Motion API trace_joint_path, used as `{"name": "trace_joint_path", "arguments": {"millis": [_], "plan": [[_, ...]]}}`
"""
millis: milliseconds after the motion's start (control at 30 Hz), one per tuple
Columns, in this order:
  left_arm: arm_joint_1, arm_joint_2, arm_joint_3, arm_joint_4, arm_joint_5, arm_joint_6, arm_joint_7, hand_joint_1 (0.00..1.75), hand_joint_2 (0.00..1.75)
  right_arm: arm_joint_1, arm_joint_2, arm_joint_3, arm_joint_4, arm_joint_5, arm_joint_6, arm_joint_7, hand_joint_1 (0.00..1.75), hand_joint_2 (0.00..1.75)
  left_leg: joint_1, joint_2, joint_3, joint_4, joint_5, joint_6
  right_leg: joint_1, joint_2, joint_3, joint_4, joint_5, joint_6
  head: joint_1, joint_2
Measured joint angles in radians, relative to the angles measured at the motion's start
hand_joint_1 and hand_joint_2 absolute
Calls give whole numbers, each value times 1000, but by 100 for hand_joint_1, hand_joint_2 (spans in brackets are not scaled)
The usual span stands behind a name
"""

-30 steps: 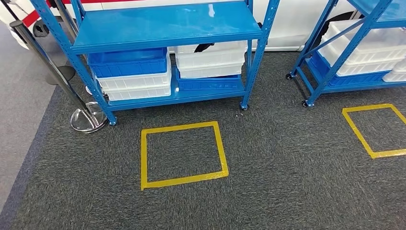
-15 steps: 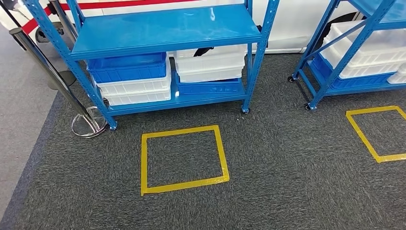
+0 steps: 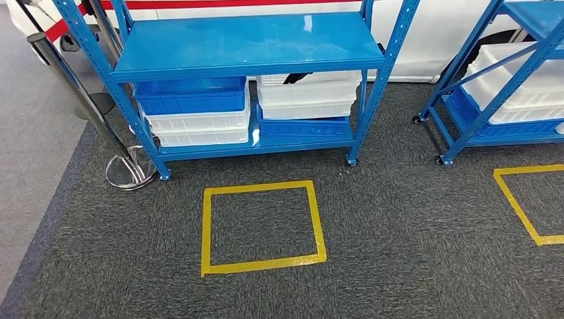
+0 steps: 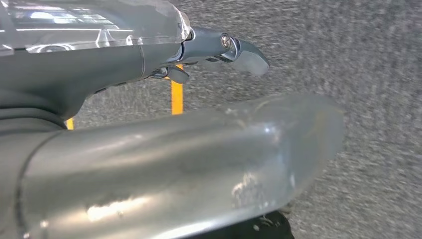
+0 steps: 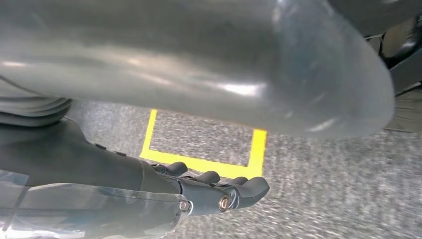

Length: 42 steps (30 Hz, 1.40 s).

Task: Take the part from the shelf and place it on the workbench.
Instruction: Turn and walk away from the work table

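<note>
The blue metal shelf (image 3: 246,43) stands ahead of me in the head view, its middle board bare. On its bottom board sit a blue bin (image 3: 189,96) stacked on white bins (image 3: 199,126), and beside them white bins (image 3: 306,100) on a blue one (image 3: 302,127). A dark object (image 3: 296,78) pokes out of the top white bin; I cannot tell what it is. My left hand (image 4: 164,159) hangs over the carpet with its fingers (image 4: 234,47) apart from the thumb, holding nothing. My right hand (image 5: 199,59) hangs the same way, its fingers (image 5: 219,191) spread off the thumb and empty.
A yellow tape square (image 3: 263,264) marks the grey carpet in front of the shelf. A second blue shelf (image 3: 495,73) with bins stands at the right, with another tape square (image 3: 515,199) before it. A chrome stanchion (image 3: 126,169) stands left of the shelf, at the carpet's edge.
The whole head view has shifted: shelf and tape square sit lower and further right in the picture, so the camera has moved. Nothing on the shelf has moved.
</note>
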Motion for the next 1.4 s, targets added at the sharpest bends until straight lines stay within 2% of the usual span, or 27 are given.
{"name": "trace_joint_path", "arguments": {"millis": [33, 100, 167, 233, 300, 367, 400, 500, 533, 567, 633, 700, 767, 833, 900, 933, 967, 1033, 1067, 1100, 1167, 1200, 1233, 1267, 1300, 1333, 1400], "plan": [[-1, 0, 0, 0, -1, 0, 0, 0, 0, 0, 0, -2, 0, -1, 0, 0, 0, 0, 0, 1, 3, -1, -6, -5, 4, 0, 9, -31, 8, -8, -1, 0], [-4, -1, 0, 0, -2, 0, 0, 0, 0, 0, 0, -6, 0, -1, 0, 0, 0, 0, -2, 1, 11, 4, -8, -17, 8, 1, 12, -47, 1, -18, -2, 0], [-5, 0, 0, -1, -3, 0, 0, 0, 0, 2, 2, -10, 0, -1, 0, 0, 0, 0, -4, 3, 5, 41, -2, -27, 1, -1, 33, -57, 11, -25, -2, 0], [-5, 2, 0, -3, -5, 0, 0, 0, 0, 2, 4, -13, 0, -1, 0, 0, 0, 0, -2, 4, -51, 139, -9, -37, -5, -4, 54, -67, 4, -34, -9, 0], [-6, 2, 0, -3, -7, 0, 0, 0, 0, 2, 4, -15, 0, -1, -1, 0, 0, 0, 4, 5, -133, 253, -58, -47, -6, -4, 66, -69, -8, -40, -15, 0], [-3, 2, 0, -3, -8, 0, 0, 0, 0, 2, 4, -16, 0, -1, 0, 0, 0, 0, 10, 6, -182, 292, -95, -52, -6, -2, 81, -69, -24, -38, -16, 0], [-1, 2, 0, -3, -9, 0, 0, 0, 0, 3, 5, -16, 0, -1, 1, 0, 0, 0, 11, 6, -185, 268, -84, -52, -7, -1, 92, -69, -33, -36, -16, 0], [2, 3, 0, -3, -10, -1, 0, 0, 0, 5, 6, -18, 0, -1, 3, 0, 0, 0, 10, 11, -138, 93, 32, -44, -8, -2, 125, -67, -62, -24, -15, 0], [2, 3, 0, -3, -10, -1, 1, 0, 0, 4, 6, -19, 0, -1, 3, 0, 0, 0, 8, 14, -126, 54, 55, -40, -8, -2, 133, -67, -71, -17, -15, 0], [2, 3, 0, -3, -11, -1, 1, 0, 0, 2, 6, -19, 0, -1, 3, 0, 0, 0, 5, 16, -119, 35, 66, -33, -7, -3, 140, -68, -78, -9, -14, 0], [1, 3, 0, -3, -12, -1, 2, 0, 0, -1, 6, -19, 0, -1, 3, 0, 0, 0, 3, 16, -107, 30, 58, -16, -7, -2, 148, -56, -76, 7, -14, 0], [1, 2, 0, -3, -12, -1, 2, 0, 0, -4, 6, -20, 0, -1, 3, 0, 0, 0, 6, 13, -85, 21, 54, -1, -8, -1, 123, 11, -59, 18, -11, 0], [0, 2, 0, -4, -12, -1, 1, 0, 0, -6, 6, -20, 0, -1, 3, 0, 0, 0, 7, 12, -66, 16, 43, 10, -10, 0, 42, 130, -68, 23, -7, 0], [0, 3, 0, -4, -12, -1, 1, 0, 0, -5, 6, -20, 0, -1, 4, 0, 0, 0, 5, 9, -49, 15, 25, 14, -9, 1, -48, 227, -129, 25, -5, 0], [3, 3, 0, -4, -12, -1, 2, 0, 0, 0, 6, -20, 0, -1, 4, 0, 0, 0, 2, 4, -22, 15, 2, 14, -8, 1, -99, 235, -183, 22, -4, 0], [4, 3, 0, -4, -12, -2, 2, 0, 0, 2, 6, -20, 0, -1, 4, 0, 0, 0, 0, 1, -6, 14, -11, 14, -5, 1, -105, 203, -181, 18, -4, 0], [6, 2, 0, -4, -12, -2, 3, 0, 0, 5, 6, -20, 0, -1, 4, 0, 0, 0, -2, 0, 10, 14, -24, 13, -1, 1, -104, 150, -148, 11, -4, 0], [7, -2, 0, -4, -15, -3, 5, 0, 0, 10, 4, -21, 0, -1, 4, 0, 0, 0, -5, -2, 37, 13, -51, 9, 14, 6, -95, 38, -21, -13, -4, 0], [6, -3, 0, -4, -17, -4, 6, 0, 0, 11, 2, -22, 0, -1, 4, 0, 0, 0, -6, -3, 49, 9, -65, 6, 20, 11, -88, 2, 30, -22, -4, 0], [5, -5, 0, -4, -18, -4, 7, 0, 0, 12, 1, -22, 0, -1, 4, 1, 0, 0, -8, -5, 65, 7, -71, 1, 23, 16, -79, -19, 57, -27, -4, 0], [1, -4, 0, -4, -20, -4, 8, 0, 0, 12, 3, -23, 0, -1, 7, 1, 0, 0, -11, -6, 80, 27, -58, -10, 19, 20, -45, -36, 50, -33, -4, 0], [0, -3, 0, -5, -21, -4, 9, 0, 0, 12, 5, -23, 0, -1, 8, 2, 0, 0, -12, -5, 69, 68, -35, -16, 15, 19, -25, -46, 45, -36, -5, 0], [-1, -2, 0, -5, -21, -4, 9, 0, 0, 11, 7, -24, 0, -1, 9, 2, 0, 0, -11, -3, 39, 125, -16, -23, 11, 18, -5, -53, 37, -40, -8, 0], [-3, -2, 0, -5, -22, -4, 9, 0, 0, 10, 8, -25, 0, -1, 10, 2, 0, 0, -10, 0, 0, 190, -14, -28, 8, 17, 14, -59, 29, -42, -9, 0], [-4, -2, 0, -5, -23, -4, 9, 0, 0, 9, 8, -26, 0, -1, 11, 2, 0, 0, -7, 2, -42, 251, -33, -32, 6, 16, 33, -64, 15, -44, -11, 0], [-5, -2, 0, -5, -24, -4, 9, 0, 0, 8, 8, -28, 0, 0, 12, 2, 0, 0, -4, 3, -82, 291, -76, -37, 5, 16, 51, -67, 1, -45, -13, 0], [-1, -2, 0, -5, -27, -4, 9, 0, 0, 8, 9, -31, 0, 0, 14, 2, 0, 0, 2, 4, -139, 305, -181, -46, 3, 19, 93, -70, -32, -43, -12, 0]]}}
